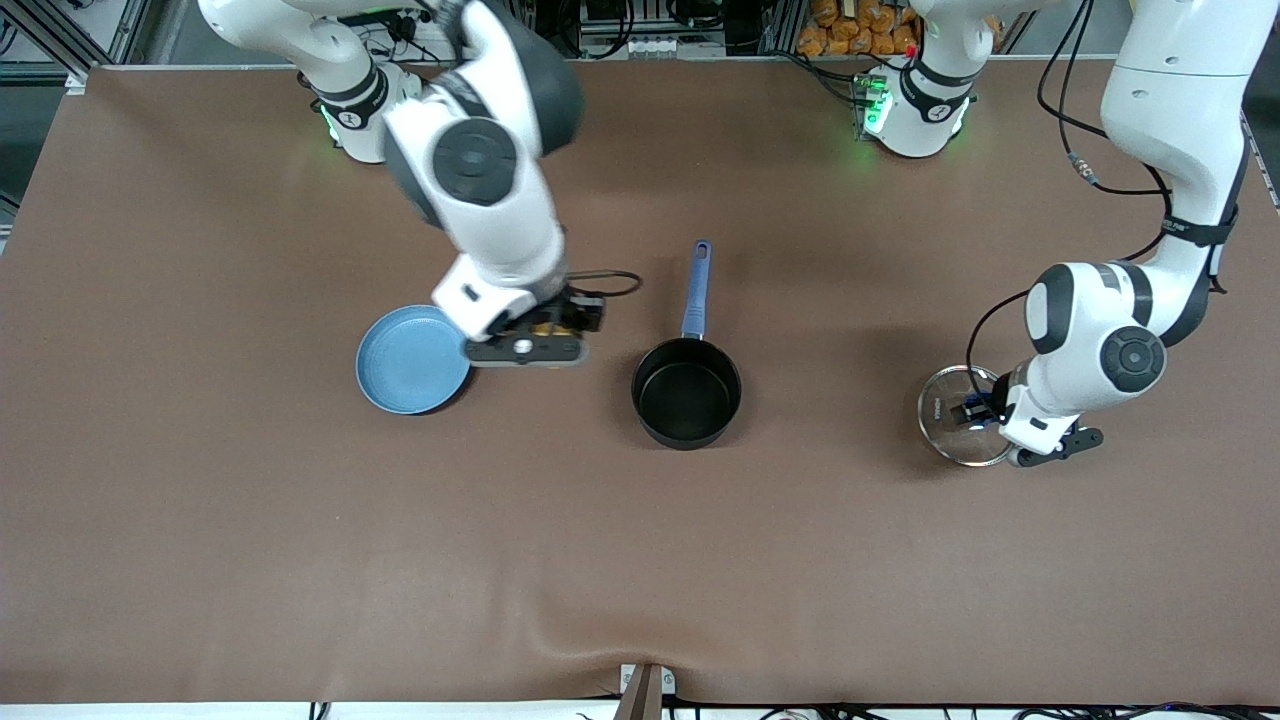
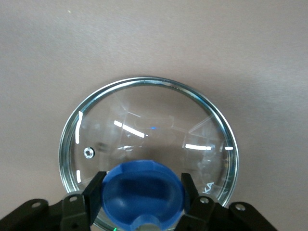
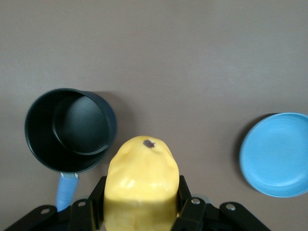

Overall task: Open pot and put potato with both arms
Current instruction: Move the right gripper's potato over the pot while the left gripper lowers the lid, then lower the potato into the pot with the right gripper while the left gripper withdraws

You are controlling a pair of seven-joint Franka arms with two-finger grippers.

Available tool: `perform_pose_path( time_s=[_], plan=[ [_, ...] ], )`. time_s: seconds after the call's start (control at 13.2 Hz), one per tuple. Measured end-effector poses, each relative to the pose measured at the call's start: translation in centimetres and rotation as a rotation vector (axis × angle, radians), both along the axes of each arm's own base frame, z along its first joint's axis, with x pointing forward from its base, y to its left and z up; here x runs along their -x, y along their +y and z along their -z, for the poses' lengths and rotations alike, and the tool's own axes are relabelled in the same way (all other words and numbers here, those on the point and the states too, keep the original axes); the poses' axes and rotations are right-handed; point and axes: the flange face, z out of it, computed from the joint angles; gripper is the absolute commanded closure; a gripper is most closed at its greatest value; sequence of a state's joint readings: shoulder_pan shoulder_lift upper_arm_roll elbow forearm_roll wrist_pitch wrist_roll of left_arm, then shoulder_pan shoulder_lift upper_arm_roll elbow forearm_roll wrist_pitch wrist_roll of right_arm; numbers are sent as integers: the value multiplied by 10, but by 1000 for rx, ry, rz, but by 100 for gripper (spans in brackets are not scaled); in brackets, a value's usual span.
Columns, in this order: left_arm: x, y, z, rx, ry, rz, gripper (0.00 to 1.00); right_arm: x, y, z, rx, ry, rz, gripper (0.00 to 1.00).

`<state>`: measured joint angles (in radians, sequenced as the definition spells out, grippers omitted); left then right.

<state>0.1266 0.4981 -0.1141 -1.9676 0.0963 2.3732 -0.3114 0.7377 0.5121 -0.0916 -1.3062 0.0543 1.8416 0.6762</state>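
The pot (image 1: 686,392) stands open and empty at the table's middle, its blue handle (image 1: 697,290) pointing toward the robots' bases. It also shows in the right wrist view (image 3: 70,127). My right gripper (image 1: 545,328) is shut on the yellow potato (image 3: 142,183) and holds it above the table between the plate and the pot. My left gripper (image 1: 975,412) is shut on the blue knob (image 2: 144,192) of the glass lid (image 1: 945,400), low at the table toward the left arm's end. The lid fills the left wrist view (image 2: 149,125). I cannot tell whether the lid touches the table.
A flat light-blue plate (image 1: 413,360) lies beside the right gripper, toward the right arm's end; it also shows in the right wrist view (image 3: 276,154). Brown table cover (image 1: 640,560) spreads nearer to the front camera.
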Motion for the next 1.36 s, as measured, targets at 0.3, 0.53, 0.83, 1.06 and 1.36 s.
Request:
perform_pose_path(
  time_s=[0.3, 0.53, 0.83, 1.06, 1.36],
  plan=[
    [4, 4, 3, -7, -37, 34, 34, 7, 71, 67, -26, -97, 33, 100],
    [5, 3, 2, -20, -44, 54, 0, 5, 93, 113, -65, -143, 58, 100],
    [-3, -1, -46, -29, -108, 63, 0, 4, 107, 163, -87, -176, 45, 100],
    [-3, -21, -140, -51, -158, 91, 0, 11, 119, 181, -86, -175, 31, 100],
    [12, -30, -280, -99, -168, 85, 0, 17, 126, 200, -85, -176, 21, 100]
  ],
)
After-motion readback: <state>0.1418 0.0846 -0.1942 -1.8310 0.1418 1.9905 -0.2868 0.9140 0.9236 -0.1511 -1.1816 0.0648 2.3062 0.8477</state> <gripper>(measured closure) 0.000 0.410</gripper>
